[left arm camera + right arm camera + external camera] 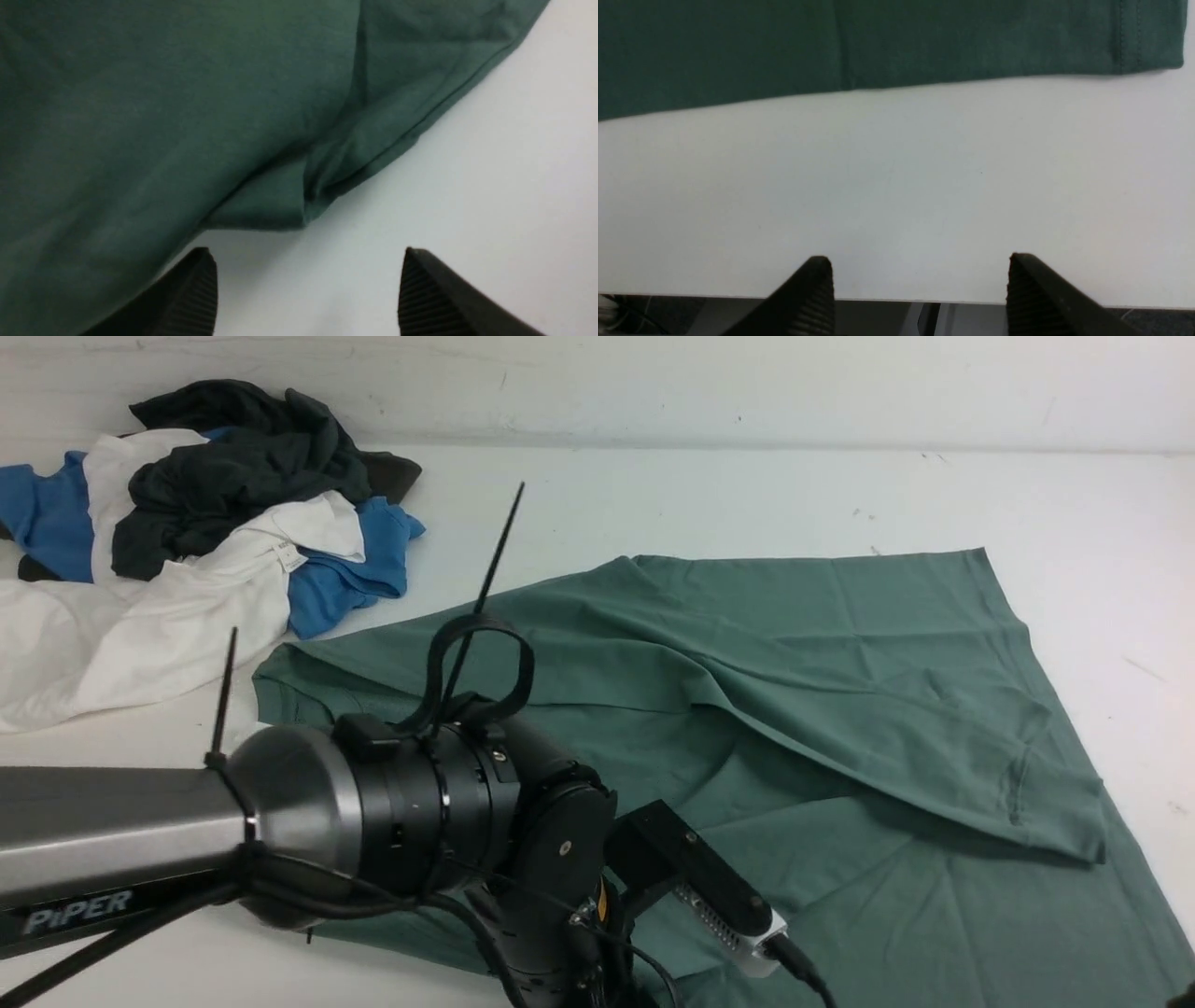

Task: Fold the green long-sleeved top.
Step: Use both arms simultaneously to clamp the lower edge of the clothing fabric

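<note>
The green long-sleeved top (822, 709) lies spread over the middle and right of the white table, with one part folded across its body. My left arm (373, 803) reaches in from the near left, and its fingers are hidden in the front view. In the left wrist view my left gripper (307, 254) is open over bare table, just short of a folded corner of the top (289, 205), touching nothing. My right gripper (918, 258) is open and empty above the table's near edge, well apart from the top's straight edge (878, 42).
A pile of blue, white and dark grey garments (187, 541) sits at the back left, close to the top's left corner. The table's near edge (896, 298) runs under the right gripper. A white wall (653, 383) closes the back.
</note>
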